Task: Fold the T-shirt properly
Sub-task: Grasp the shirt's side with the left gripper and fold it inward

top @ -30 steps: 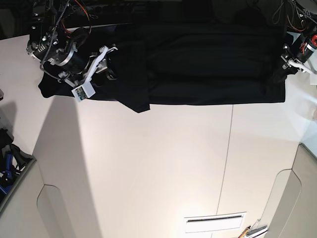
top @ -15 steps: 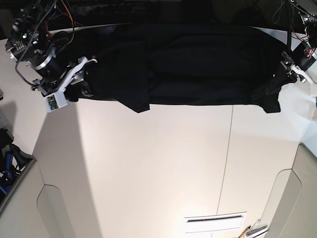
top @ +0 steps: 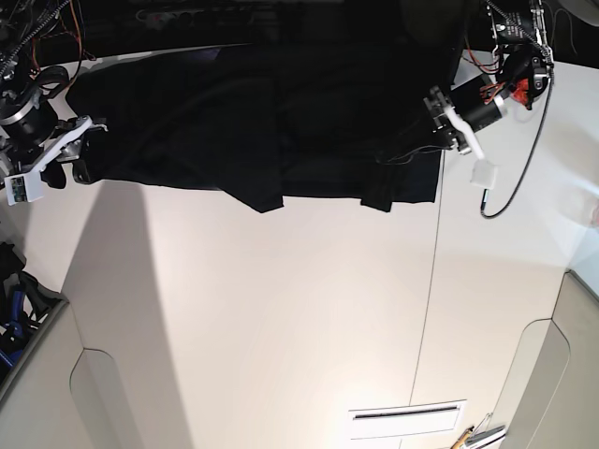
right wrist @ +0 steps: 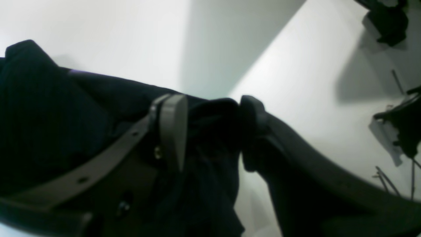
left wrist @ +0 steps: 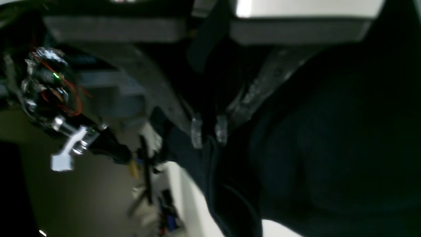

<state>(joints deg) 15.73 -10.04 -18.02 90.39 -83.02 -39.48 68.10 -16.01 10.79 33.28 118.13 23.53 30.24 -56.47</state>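
The black T-shirt point(top: 262, 122) lies stretched along the far side of the white table point(top: 281, 318), plain side showing; no print is visible. My right gripper point(top: 82, 161), at the left of the base view, is part open at the shirt's left end; in its wrist view the cloth point(right wrist: 210, 131) is bunched between the fingers point(right wrist: 172, 128). My left gripper point(top: 421, 126) is shut on the shirt's right end and holds it over the shirt body. In the left wrist view its fingertips point(left wrist: 197, 131) pinch a ridge of the cloth point(left wrist: 312, 158).
A seam point(top: 432, 281) runs across the table from near to far. A white slotted panel point(top: 407, 419) sits at the near edge. Dark clutter point(top: 14, 309) lies off the table's left side. A cable point(top: 519, 182) hangs from the left arm.
My right gripper has moved further left. My left gripper has carried the right end leftward over the shirt, making it narrower.
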